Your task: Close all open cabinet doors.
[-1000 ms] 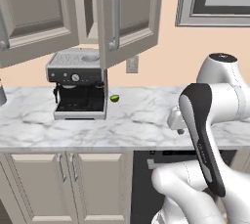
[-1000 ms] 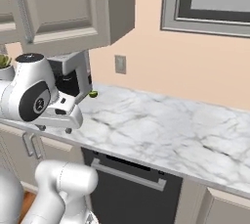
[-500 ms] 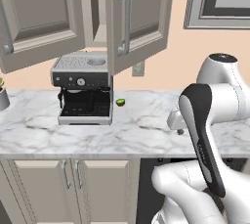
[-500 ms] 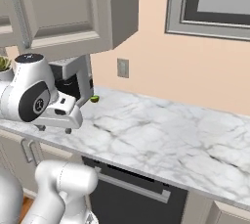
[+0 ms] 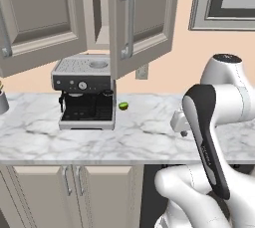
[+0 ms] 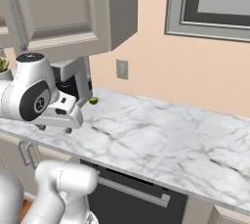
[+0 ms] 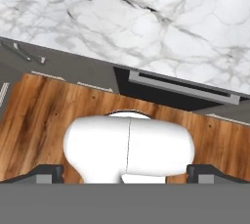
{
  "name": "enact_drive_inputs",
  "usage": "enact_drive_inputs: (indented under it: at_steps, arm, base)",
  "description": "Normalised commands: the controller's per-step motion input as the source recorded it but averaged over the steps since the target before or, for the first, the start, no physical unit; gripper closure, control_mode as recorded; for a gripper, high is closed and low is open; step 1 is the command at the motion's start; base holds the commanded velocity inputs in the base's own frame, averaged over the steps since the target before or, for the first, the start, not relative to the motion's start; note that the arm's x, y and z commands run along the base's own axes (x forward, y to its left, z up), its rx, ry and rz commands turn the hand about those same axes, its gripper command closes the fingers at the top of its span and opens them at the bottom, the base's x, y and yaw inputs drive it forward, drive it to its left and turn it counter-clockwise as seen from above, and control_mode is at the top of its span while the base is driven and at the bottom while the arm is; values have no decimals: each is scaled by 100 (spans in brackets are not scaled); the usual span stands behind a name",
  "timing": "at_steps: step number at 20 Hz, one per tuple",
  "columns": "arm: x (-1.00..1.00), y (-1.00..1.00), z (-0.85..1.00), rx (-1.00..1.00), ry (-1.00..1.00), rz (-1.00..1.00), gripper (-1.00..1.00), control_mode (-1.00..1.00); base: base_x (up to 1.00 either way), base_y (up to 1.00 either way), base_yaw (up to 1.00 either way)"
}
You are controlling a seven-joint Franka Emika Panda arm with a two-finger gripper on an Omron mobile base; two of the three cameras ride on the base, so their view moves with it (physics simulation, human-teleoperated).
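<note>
Two cabinet doors stand swung open over the counter. The left door [image 5: 40, 18] angles out toward me, its handle at the lower left edge. The right door [image 5: 144, 18] shows its long silver bar handle [image 5: 128, 23], and the same door [image 6: 63, 12] fills the upper left of the right base view. My gripper [image 5: 183, 132] hangs folded low over the counter's front edge, well below and to the right of the doors, pointing down. It is open with nothing in it [image 6: 54, 128]; its fingertips [image 7: 46, 173] stand far apart.
A silver coffee machine [image 5: 84, 92] sits on the marble counter [image 5: 149, 142] under the open doors, with a small lime [image 5: 123, 105] beside it. A wall outlet [image 6: 122, 69] and a window [image 6: 215, 3] lie to the right. Below are under-counter doors [image 5: 69, 192] and a dishwasher [image 6: 132, 193].
The whole picture has shifted a little to the right and the doors look nearer, so the base has moved. The arm keeps its folded pose and the gripper stays open.
</note>
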Motion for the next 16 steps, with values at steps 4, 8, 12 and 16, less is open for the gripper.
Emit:
enact_drive_inputs:
  at_steps: [4,8,12,16]
  arm:
    - [4,4,2,0,-11,4,-100,-100]
    - [4,12,41,0,-52,25,-100,-100]
    - [12,29,56,0,-61,25,-100,-100]
    - [59,30,63,0,-33,23,-100,-100]
  base:
    - [0,0,0]
    - [0,0,0]
    - [0,0,0]
    - [0,0,0]
